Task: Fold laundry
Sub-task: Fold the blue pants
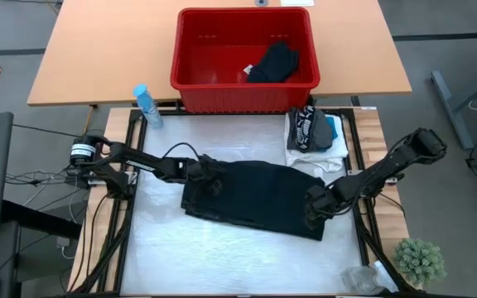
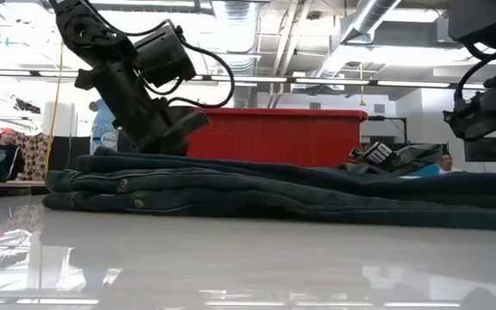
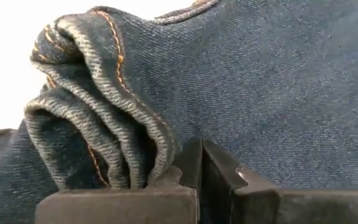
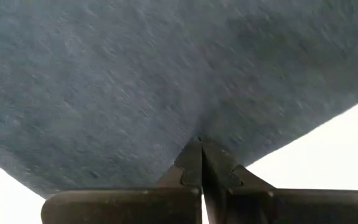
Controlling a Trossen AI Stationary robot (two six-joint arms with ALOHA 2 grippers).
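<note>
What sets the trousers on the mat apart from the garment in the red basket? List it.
The trousers lie spread and folded flat; the basket garment sits bunched in a heap. The trousers are larger. The left hand touches the trousers and the right hand pinches them; nothing touches the basket garment. Both are dark.

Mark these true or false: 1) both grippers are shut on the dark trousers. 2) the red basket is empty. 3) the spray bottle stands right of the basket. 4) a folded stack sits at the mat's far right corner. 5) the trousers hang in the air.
1) True. The left gripper is shut on top of one end of the dark trousers and the right gripper pinches the other end.
2) False. The red basket holds a black garment.
3) False. The spray bottle stands left of the basket.
4) True. The folded stack lies there, just in front of the basket.
5) False. The trousers lie flat on the white mat.
</note>
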